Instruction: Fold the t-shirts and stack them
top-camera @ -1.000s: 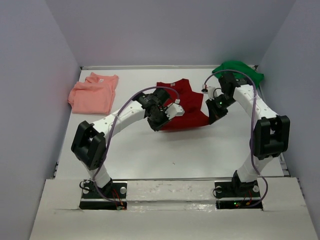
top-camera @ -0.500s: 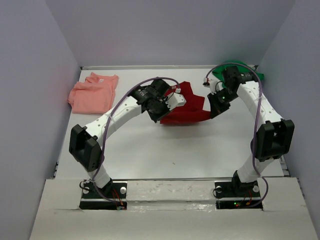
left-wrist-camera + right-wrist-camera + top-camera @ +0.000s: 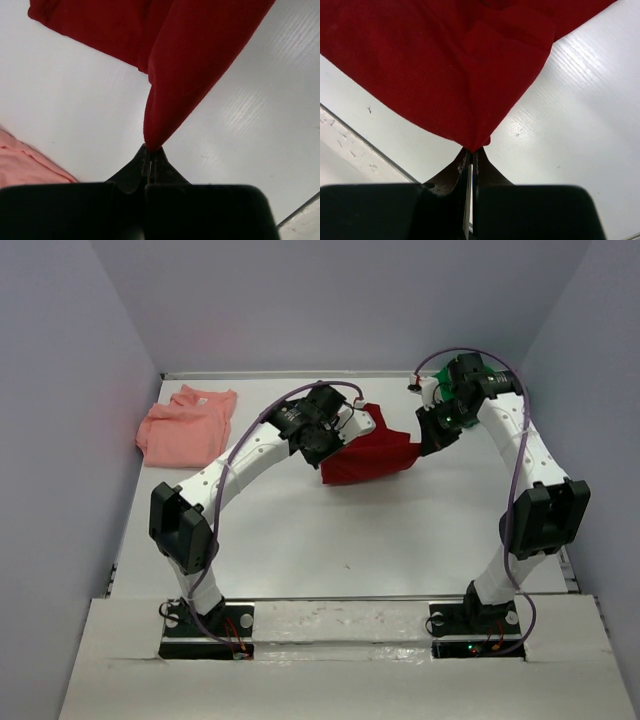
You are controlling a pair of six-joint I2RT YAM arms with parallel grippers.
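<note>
The dark red t-shirt [image 3: 370, 455] hangs lifted between both grippers at the back middle of the table. My left gripper [image 3: 347, 433] is shut on its left corner; the cloth [image 3: 195, 65] rises from the pinched fingertips [image 3: 149, 150]. My right gripper [image 3: 428, 440] is shut on its right corner, seen in the right wrist view [image 3: 472, 150] with the cloth [image 3: 445, 65] spread above. The salmon pink t-shirt [image 3: 188, 426] lies folded at the back left; its edge shows in the left wrist view [image 3: 22, 162]. The bright green t-shirt [image 3: 470, 375] is mostly hidden behind the right arm at the back right.
White table [image 3: 330, 540] ringed by grey walls; the back wall edge [image 3: 300, 374] runs close behind the shirts. A table edge strip shows in the right wrist view [image 3: 350, 135]. Both arms arch over the table's rear half.
Both grippers have lifted the dark red shirt and carried it toward the back; it was already hanging between them and is now higher. The right arm has moved over the green shirt.
</note>
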